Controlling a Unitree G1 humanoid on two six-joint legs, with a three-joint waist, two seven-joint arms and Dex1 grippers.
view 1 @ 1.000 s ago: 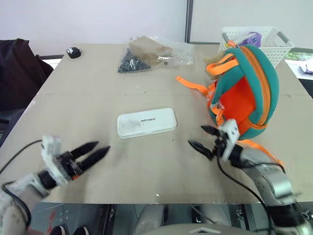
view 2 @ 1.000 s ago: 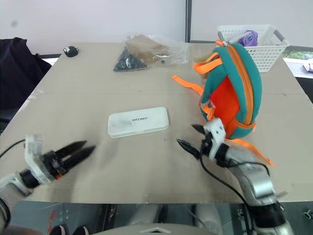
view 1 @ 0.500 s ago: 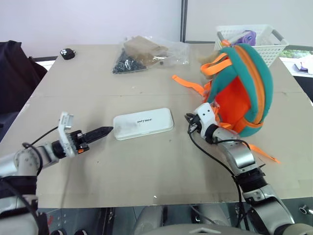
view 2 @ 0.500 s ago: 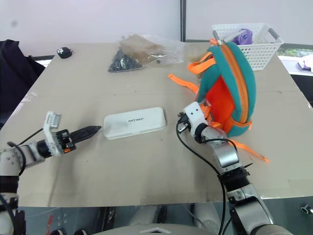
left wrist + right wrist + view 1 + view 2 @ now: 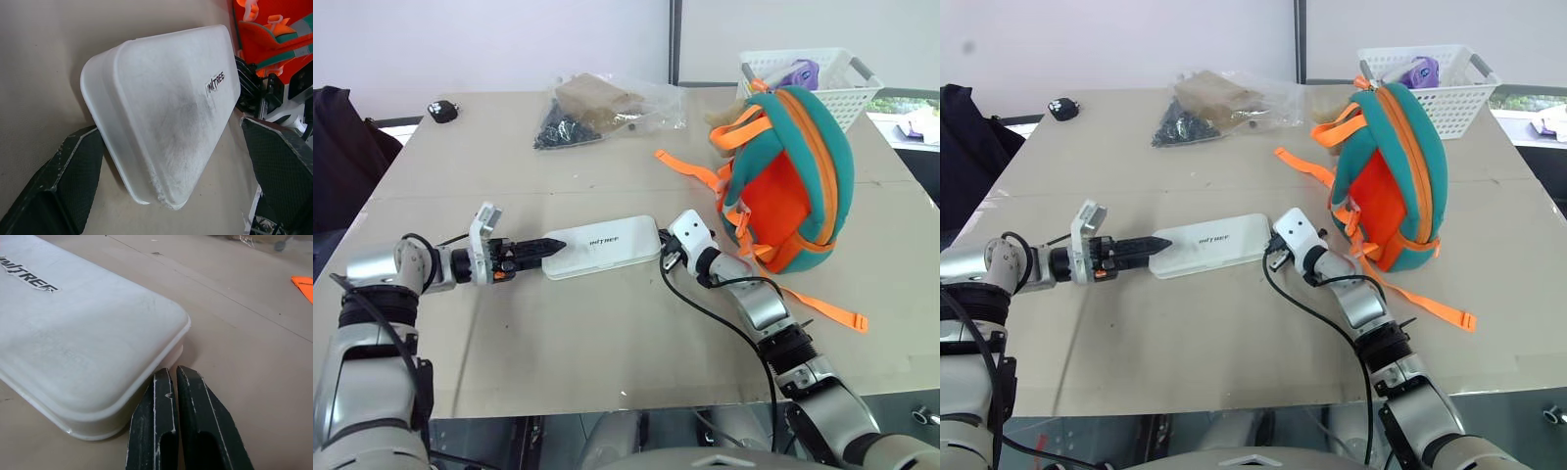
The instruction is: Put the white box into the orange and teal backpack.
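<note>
A tan counter (image 5: 607, 323) is filling the scene under a pale wall. The white box (image 5: 603, 247) is lying flat near its middle. The left pincer (image 5: 540, 249) is reaching in level at the box's left end, released, its fingers (image 5: 68, 181) standing wide on either side of that end without clamping it. The right pincer (image 5: 178, 382) is sitting clenched and empty, its tips right beside the box's right corner. Just right of the box the backpack (image 5: 798, 176) is standing upright, orange straps trailing. Beyond the box a clear bag (image 5: 607, 106) is lying, and behind the backpack a white basket (image 5: 803, 69) is sitting.
</note>
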